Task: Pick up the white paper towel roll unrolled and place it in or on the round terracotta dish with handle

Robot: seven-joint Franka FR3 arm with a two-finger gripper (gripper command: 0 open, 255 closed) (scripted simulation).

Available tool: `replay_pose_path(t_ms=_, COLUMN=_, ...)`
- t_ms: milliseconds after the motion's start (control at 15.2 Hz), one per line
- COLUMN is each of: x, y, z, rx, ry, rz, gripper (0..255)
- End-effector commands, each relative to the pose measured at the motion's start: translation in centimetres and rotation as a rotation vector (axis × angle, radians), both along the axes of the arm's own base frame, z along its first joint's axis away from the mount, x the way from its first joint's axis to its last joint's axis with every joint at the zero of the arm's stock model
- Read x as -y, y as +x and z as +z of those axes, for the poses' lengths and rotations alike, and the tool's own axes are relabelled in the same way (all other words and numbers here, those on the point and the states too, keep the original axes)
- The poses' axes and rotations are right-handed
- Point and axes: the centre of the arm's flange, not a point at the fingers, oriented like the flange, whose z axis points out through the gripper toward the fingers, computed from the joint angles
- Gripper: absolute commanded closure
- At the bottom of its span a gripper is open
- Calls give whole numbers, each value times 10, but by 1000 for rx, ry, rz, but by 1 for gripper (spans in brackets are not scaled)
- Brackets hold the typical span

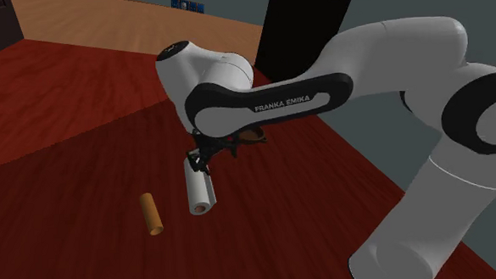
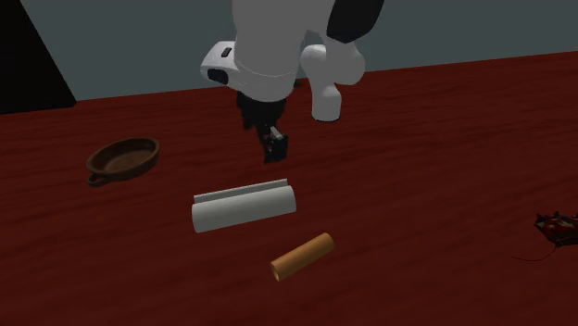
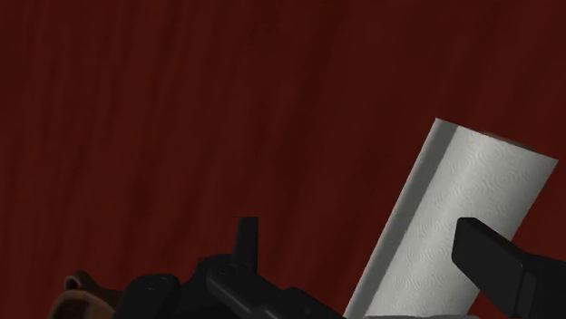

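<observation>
Nearest in the second exterior view is a brown cardboard tube (image 2: pixel 301 257). It lies on the dark red surface (image 2: pixel 445 130) just beside the paper towel roll (image 2: pixel 243 208), on the roll's near side and not touching it. It has no part in the task, but it is close enough that a careless sweep could knock it.

The paper towel roll lies on its side, flat on the surface, with a loose edge of sheet standing along its top. It lies low, so I judge it is best taken from above, across its width.

Just behind the roll and above it hang the jaws, apart and holding nothing. In the wrist view the roll slants up between the two fingers (image 3: pixel 508 267), so the hand seems to sit over one end rather than the middle. I judge this to be the approach before the grasp.

Well apart from the roll, to the second exterior view's left, the brown dish (image 2: pixel 122 157) with its handle sits open side up, ready to receive the roll. Far to the roll's other side lies a small dark thing (image 2: pixel 556 227) that I cannot make out.
</observation>
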Motion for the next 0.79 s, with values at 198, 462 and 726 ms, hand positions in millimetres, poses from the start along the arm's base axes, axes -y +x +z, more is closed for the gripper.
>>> replay_pose_path(t_ms=198, x=-47, y=44, z=-44, rx=-13, ry=-72, rz=-81, gripper=0)
replay_pose_path(t_ms=462, x=-79, y=81, z=-82, rx=-25, ry=-127, rz=-142, gripper=0)
replay_pose_path(t_ms=726, x=-73, y=80, z=-97, rx=-26, ry=-130, rz=-145, gripper=0)
